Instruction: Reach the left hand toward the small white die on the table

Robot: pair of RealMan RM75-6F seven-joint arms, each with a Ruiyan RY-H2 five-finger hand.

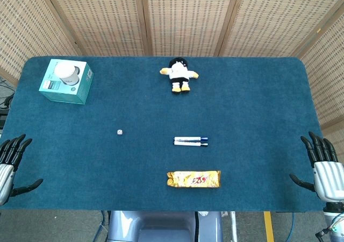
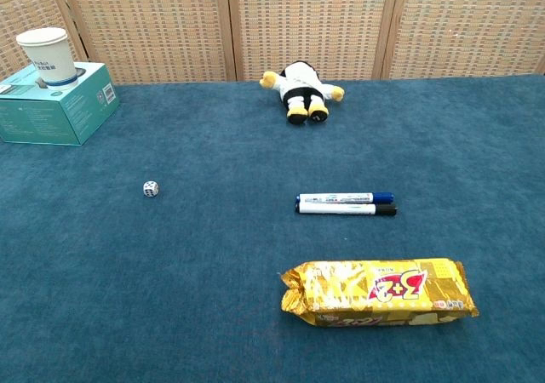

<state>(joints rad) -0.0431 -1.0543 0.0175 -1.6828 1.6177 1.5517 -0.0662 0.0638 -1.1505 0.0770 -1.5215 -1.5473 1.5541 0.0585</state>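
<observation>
Small white die (image 1: 119, 132) resting alone on the blue table (image 1: 258, 107), left of centre, well apart from everything else. Left hand (image 1: 11, 164) waiting at the near left edge, fingers spread apart, holding nothing. Right hand (image 1: 322, 169) at the near right edge, also spread and empty, much further from the die. From the left hand, die lying to the right and a little further away, so probably a reach forward and inward. Two pens (image 1: 191, 141) and a yellow snack pack (image 1: 193, 179) nearer the middle, out of that path.
</observation>
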